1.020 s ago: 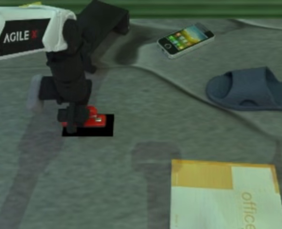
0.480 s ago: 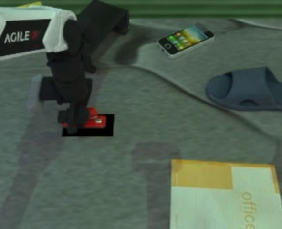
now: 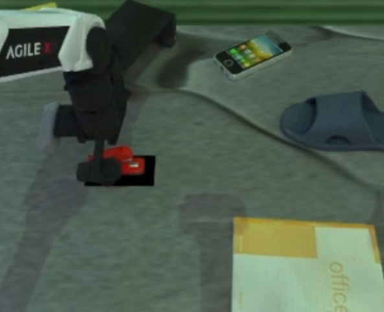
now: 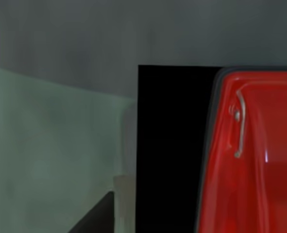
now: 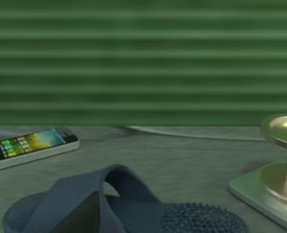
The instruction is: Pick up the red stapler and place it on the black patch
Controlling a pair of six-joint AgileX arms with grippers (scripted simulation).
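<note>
top view, left gripper (image 3: 99, 170): over my red stapler (image 3: 121, 156), finger spread unclear
red stapler: lying on black patch (image 3: 143, 174), table's left side

Soft, even light is falling from above across the grey counter (image 3: 179, 260), leaving the scene rather dim. Broad, blurry-edged shadows of the arms are stretching toward the top view's lower edge. A faint highlight is glinting on the glossy red stapler (image 4: 260, 155), which is filling the right part of the left wrist view, slightly soft. The phone (image 3: 253, 54) screen is glowing brightly.
</note>
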